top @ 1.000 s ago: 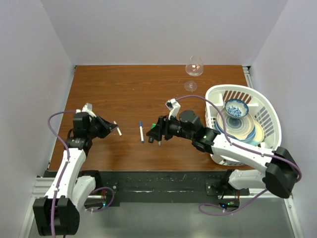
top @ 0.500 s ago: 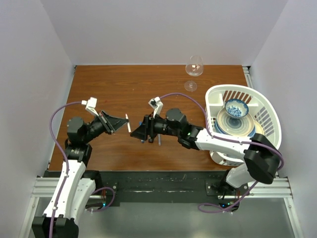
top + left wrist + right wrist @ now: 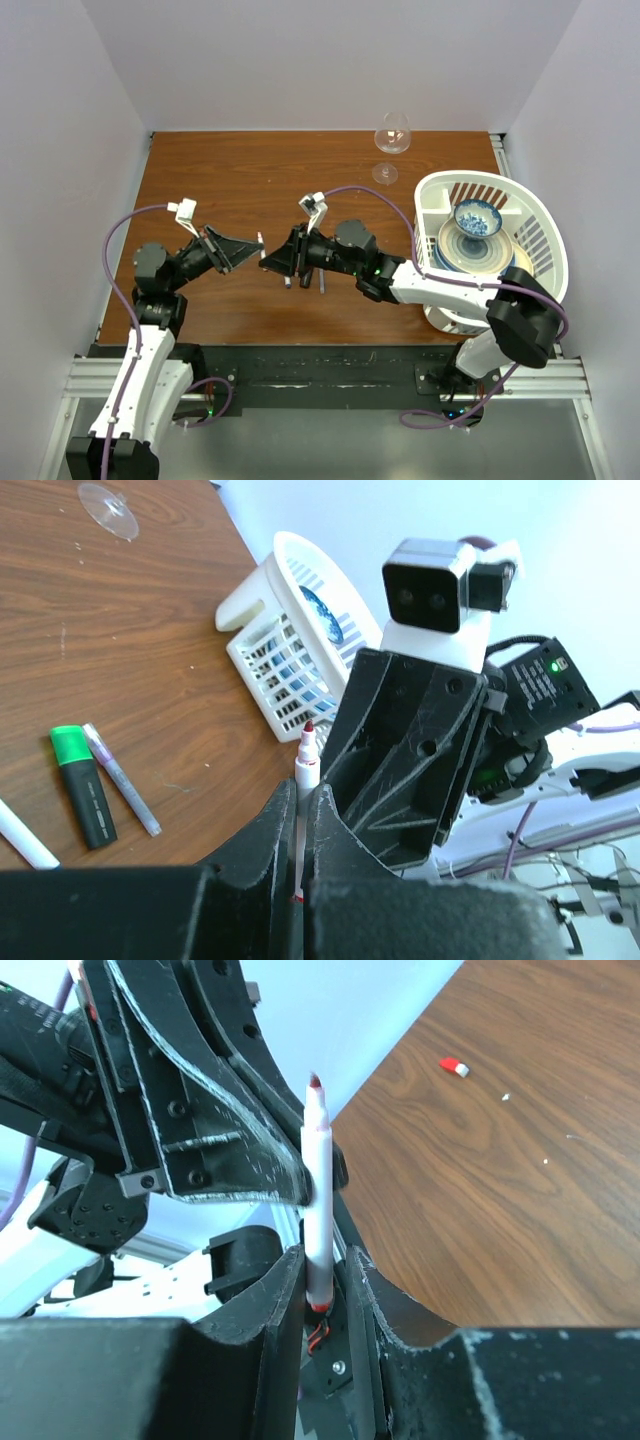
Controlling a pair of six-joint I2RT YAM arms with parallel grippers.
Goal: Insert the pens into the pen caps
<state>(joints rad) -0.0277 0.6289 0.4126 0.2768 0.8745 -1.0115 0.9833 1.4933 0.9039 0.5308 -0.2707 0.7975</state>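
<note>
I see both arms meeting over the brown table (image 3: 250, 170), well to the left of the white basket (image 3: 428, 196) at the table's right edge. The left gripper (image 3: 303, 802) is clamped tight on a white pen (image 3: 306, 765) with a red tip, which sticks out past its fingers. The right gripper (image 3: 322, 1256) faces it, jaws narrow on either side of that pen; I cannot tell whether they press it. The pen is off the table, in the air between the two claws. On the wood left of the basket, near the grippers, lie a black marker (image 3: 84, 802) with a green end, a grey pen (image 3: 122, 780) just beside it, and the end of a second white pen (image 3: 22, 832). A small red cap (image 3: 454, 1065) lies alone on the table; the basket is out of that view, so I cannot place it. The basket holds a blue bowl (image 3: 478, 215) on plates (image 3: 480, 260). A wine glass (image 3: 392, 132) stands beyond the basket's far left side.
</note>
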